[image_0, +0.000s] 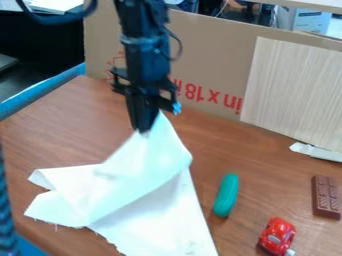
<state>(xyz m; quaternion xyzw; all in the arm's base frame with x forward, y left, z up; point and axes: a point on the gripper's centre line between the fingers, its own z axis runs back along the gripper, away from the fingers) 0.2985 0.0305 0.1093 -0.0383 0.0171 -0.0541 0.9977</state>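
Note:
The black gripper (144, 127) hangs from the top of the camera view, left of centre, pointing down over the wooden table. It is shut on the upper corner of a white cloth (147, 195). From that corner the cloth slopes down in folds, and its lower part spreads over the table toward the front edge. To the right of the cloth lies a green, rounded long object (226, 195). A red toy car (277, 236) stands farther right and nearer the front. A brown chocolate bar (326, 197) lies by the right edge.
A cardboard panel (207, 55) stands along the back of the table (60, 125), with a pale wood-grain board (294, 90) leaning at the right. A white scrap (316, 151) lies below that board. Blue edging (43, 90) runs along the left side.

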